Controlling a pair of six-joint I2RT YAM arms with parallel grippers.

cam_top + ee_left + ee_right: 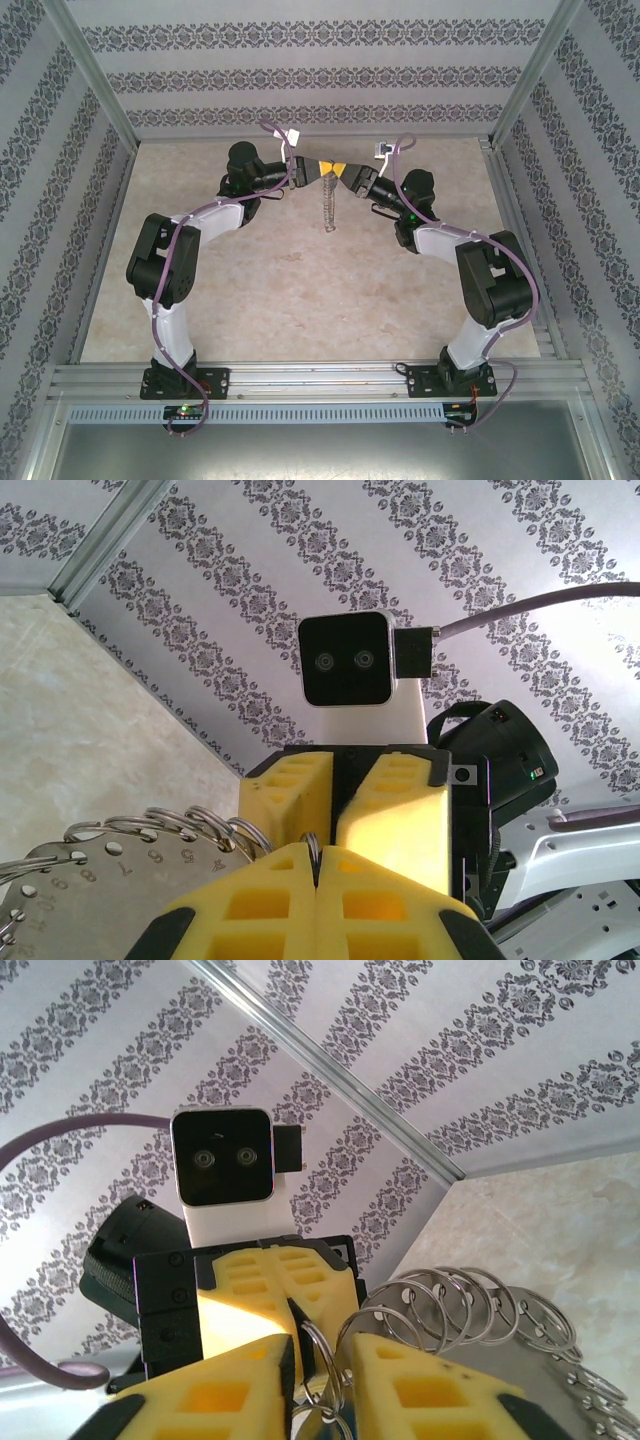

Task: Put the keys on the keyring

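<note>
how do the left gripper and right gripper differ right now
The left gripper has its jaws pressed together, pinching a ring of the keyring; the right gripper has its jaws apart, a ring in the gap, grip unclear. The left gripper reaches in from the left, the right gripper from the right, tip to tip. Both have yellow pads and meet at the same keyring.

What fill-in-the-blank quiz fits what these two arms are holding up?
The keyring hangs ___ the left arm and right arm. The left jaws are shut on one of its ___. The pads are coloured ___. The metal tag is stamped with ___.
Missing: between; rings; yellow; numbers.
</note>
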